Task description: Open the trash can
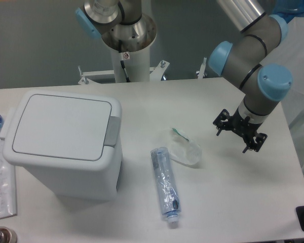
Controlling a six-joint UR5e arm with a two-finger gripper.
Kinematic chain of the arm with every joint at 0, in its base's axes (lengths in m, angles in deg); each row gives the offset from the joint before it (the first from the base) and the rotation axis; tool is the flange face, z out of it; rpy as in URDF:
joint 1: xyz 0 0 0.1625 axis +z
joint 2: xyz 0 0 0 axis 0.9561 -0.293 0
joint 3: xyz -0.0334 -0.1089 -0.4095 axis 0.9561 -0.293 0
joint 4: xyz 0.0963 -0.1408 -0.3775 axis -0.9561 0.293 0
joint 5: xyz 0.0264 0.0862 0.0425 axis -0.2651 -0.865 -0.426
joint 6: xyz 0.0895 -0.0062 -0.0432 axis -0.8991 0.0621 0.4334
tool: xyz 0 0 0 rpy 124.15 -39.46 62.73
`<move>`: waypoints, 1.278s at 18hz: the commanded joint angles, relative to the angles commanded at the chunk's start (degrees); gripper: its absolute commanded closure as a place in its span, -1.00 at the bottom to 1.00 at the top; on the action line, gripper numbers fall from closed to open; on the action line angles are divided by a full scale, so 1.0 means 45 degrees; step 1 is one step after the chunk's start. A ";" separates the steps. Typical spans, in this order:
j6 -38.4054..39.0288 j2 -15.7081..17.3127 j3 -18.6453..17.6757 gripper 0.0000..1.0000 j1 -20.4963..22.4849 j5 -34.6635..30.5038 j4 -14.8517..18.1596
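Grey arm (253,48), light-blue joint caps, black tool (239,132)

this looks like a robotics lab: a plain white table (142,96) stands before a bare grey wall (35,40), and behind the table's far edge a white pedestal (127,61) is bolted to a metal bracket (99,75). above the table's right side hangs a grey robot arm (248,55) with light blue joint caps.
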 joint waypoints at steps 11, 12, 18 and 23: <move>0.0233 0.0098 0.0175 -1.00 -0.0545 0.0117 0.0058; 0.0428 0.0117 0.0195 -1.00 -0.0721 0.0175 0.0059; 0.2983 0.0273 0.0663 -1.00 -0.1484 0.1578 0.0039; 0.5328 0.0409 0.1405 -1.00 -0.1756 0.2637 0.0195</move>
